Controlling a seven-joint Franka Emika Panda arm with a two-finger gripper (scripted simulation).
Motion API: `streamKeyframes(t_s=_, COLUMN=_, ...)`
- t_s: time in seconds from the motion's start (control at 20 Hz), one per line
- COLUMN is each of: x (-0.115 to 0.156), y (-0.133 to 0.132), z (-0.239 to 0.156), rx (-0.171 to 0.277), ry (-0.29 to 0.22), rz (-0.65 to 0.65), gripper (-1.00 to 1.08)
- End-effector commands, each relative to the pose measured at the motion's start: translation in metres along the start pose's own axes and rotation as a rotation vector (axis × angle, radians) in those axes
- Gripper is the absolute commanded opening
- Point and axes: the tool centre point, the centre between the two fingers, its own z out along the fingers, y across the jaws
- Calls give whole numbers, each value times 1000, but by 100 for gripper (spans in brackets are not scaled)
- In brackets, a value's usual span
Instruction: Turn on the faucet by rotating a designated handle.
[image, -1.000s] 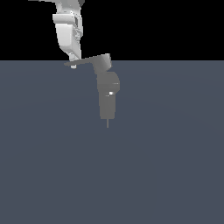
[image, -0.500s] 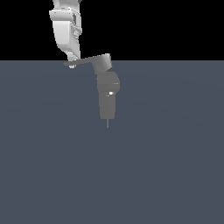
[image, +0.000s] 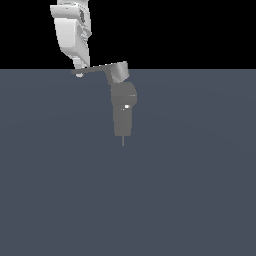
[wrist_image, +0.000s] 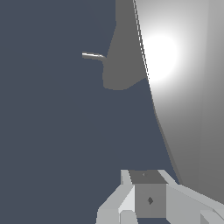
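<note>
Handle (image: 97, 69) tip touching tool (image: 79, 73)

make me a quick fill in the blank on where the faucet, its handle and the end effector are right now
1. The handle sticks out from the faucet toward the exterior view's ____.
2. The end effector sits at the handle's ____ end.
3. The thin pin is at the faucet's ____.
4. The end effector's color is ____.

Missing words: left; free (outer); bottom; white

Flat slate-blue floor (image: 190, 190), plain black backdrop (image: 190, 30) above, straight horizon line
</note>
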Motion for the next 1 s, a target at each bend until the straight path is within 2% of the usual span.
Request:
streamKeyframes(t_s=0.0, x=2, y=8, z=0, rx=-4, ry=1, rz=4, gripper=-100)
streamKeyframes(t_s=0.95, x=1, y=61, z=-1, rx=-4, ry=1, rz=5, gripper=-100)
